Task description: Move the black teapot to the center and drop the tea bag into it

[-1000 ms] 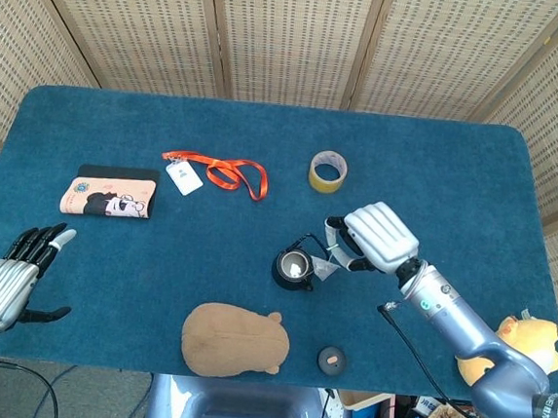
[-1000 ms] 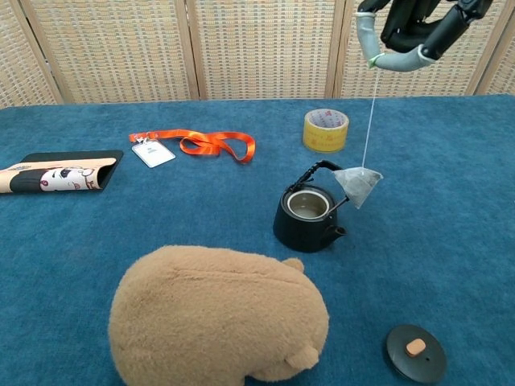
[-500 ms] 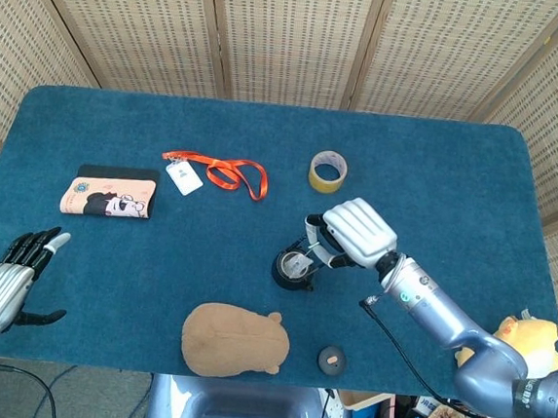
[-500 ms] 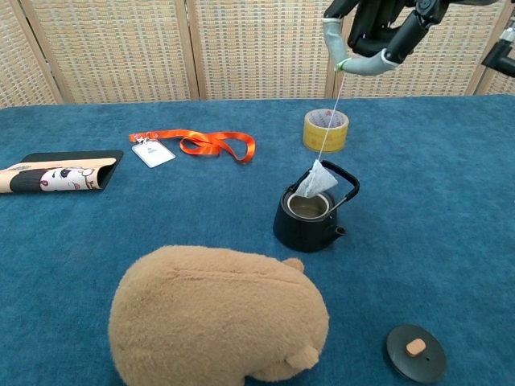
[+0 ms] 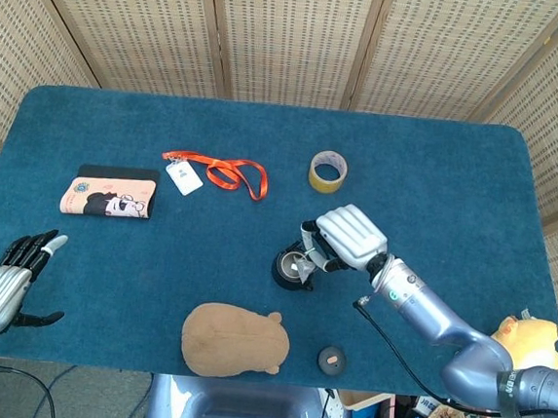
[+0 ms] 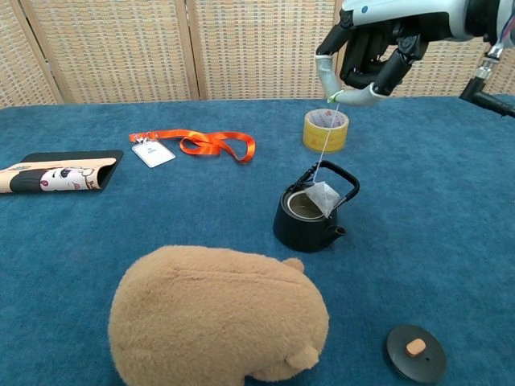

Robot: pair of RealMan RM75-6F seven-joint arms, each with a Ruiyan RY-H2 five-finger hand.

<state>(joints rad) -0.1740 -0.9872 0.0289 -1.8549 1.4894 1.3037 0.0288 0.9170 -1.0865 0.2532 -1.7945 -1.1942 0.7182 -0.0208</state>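
Blue table [image 5: 438,174], black teapot [image 6: 310,219], lid [image 6: 414,352], tape roll [image 5: 328,170], orange lanyard [image 5: 214,172], pouch [image 5: 110,194], plush toy [image 6: 217,318].

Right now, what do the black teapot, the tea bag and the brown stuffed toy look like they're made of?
Black teapot: matte, dark and thick-walled with a bail handle, likely cast iron, possibly ceramic.
Tea bag: thin, translucent whitish mesh or paper on a fine white string pinched by the right hand.
Brown stuffed toy: soft tan plush fabric with a fuzzy nap.

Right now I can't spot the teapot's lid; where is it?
In the chest view the lid lies on the table's near right, right of the plush toy.
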